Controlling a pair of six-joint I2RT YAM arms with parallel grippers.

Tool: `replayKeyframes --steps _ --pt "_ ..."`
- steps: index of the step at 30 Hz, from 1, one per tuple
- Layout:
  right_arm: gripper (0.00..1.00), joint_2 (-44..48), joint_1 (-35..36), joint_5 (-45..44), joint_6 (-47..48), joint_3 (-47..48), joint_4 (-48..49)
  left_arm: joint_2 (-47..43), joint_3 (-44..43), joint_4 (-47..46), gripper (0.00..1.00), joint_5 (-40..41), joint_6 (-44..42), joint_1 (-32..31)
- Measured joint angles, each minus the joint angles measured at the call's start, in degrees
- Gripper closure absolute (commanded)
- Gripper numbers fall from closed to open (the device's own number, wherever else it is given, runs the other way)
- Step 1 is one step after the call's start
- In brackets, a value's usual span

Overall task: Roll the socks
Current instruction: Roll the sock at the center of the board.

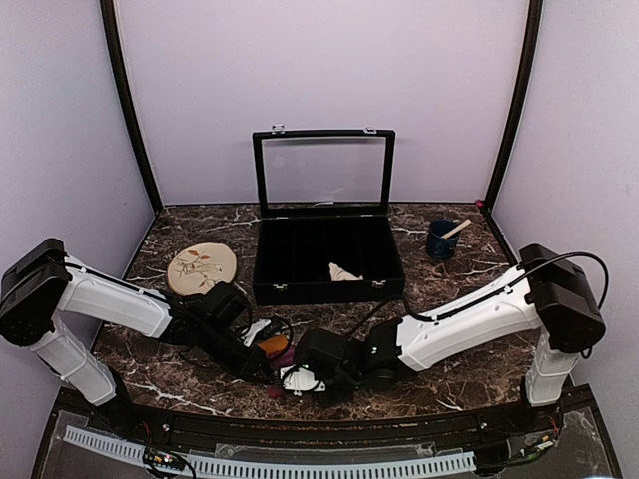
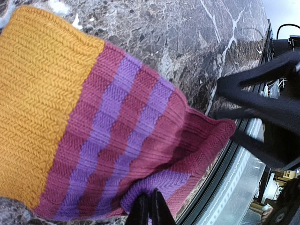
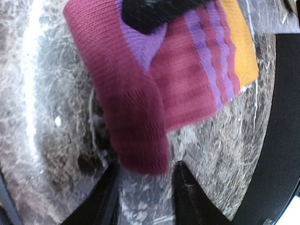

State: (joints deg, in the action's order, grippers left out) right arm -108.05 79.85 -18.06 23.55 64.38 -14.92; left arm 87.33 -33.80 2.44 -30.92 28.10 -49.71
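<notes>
On the marble worktop (image 1: 454,384), near its front edge, the maroon sock (image 2: 117,126) is spread: soft, light, easily bunched, best taken at its folded end. Its edge is pinched by the closed left fingers (image 2: 143,213). The fold is straddled by the right fingers (image 3: 187,197), partly apart, grip unclear.

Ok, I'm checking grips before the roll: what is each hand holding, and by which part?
Left hand pinches the maroon sock at its purple patch. Right hand straddles its maroon end; whether it grips cannot be told.

sock (image 2: 93,117): orange end, maroon-purple stripes | on marble table (image 2: 187,37) | left end effector (image 2: 150,206) pinching its edge
</notes>
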Motion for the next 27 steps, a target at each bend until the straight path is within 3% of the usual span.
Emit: replayKeyframes --steps 2,5,11,14,17,27 --pt "0.71 1.33 -0.07 3.34 0.46 -0.55 -0.81 0.0 0.0 -0.02 0.95 -0.02 0.04 0.0" --pt "0.97 3.96 -0.11 8.46 -5.53 -2.32 -1.7 0.04 0.0 -0.13 0.95 -0.04 0.42 0.07" --pt "1.0 8.66 -0.11 12.0 -11.72 -4.81 -2.51 0.35 0.0 -0.68 0.95 -0.28 1.07 0.07" --pt "0.7 9.22 -0.11 12.46 -12.74 -4.81 -2.49 0.55 0.0 -1.03 0.95 -0.48 1.11 0.07" --pt "0.53 9.22 -0.11 13.0 -13.05 -4.79 -2.62 0.81 0.0 -1.42 0.95 -0.81 1.11 0.11" --pt "0.51 6.03 -0.11 12.94 -10.62 -2.73 -1.38 1.62 -0.42 -1.62 0.95 -2.03 1.07 0.35"
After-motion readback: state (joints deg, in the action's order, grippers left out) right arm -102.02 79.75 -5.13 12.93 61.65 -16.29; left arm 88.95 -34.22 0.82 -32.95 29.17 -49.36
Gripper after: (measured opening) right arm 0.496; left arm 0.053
